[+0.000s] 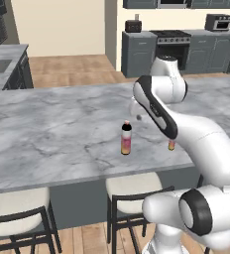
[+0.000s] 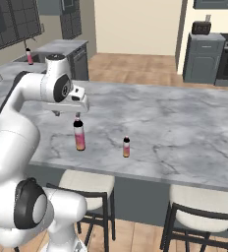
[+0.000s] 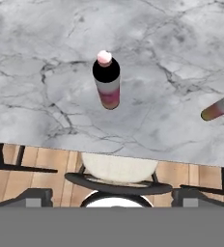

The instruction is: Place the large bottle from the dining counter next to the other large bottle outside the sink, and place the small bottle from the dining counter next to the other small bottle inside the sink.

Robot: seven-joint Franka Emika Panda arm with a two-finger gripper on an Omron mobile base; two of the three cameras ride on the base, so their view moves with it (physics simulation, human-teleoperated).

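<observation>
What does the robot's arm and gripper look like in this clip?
The arm is glossy white, built of thick rounded segments, with dark grey to black bands and round caps at the joints. No loose cables show. The gripper is a white boxy block with two small dark fingers, seen in the hand view as short squared tips.

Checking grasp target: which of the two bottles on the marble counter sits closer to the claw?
The larger dark-capped pink-orange bottle, ahead of and below the open claw; the smaller similar bottle stands further along the counter edge.
</observation>
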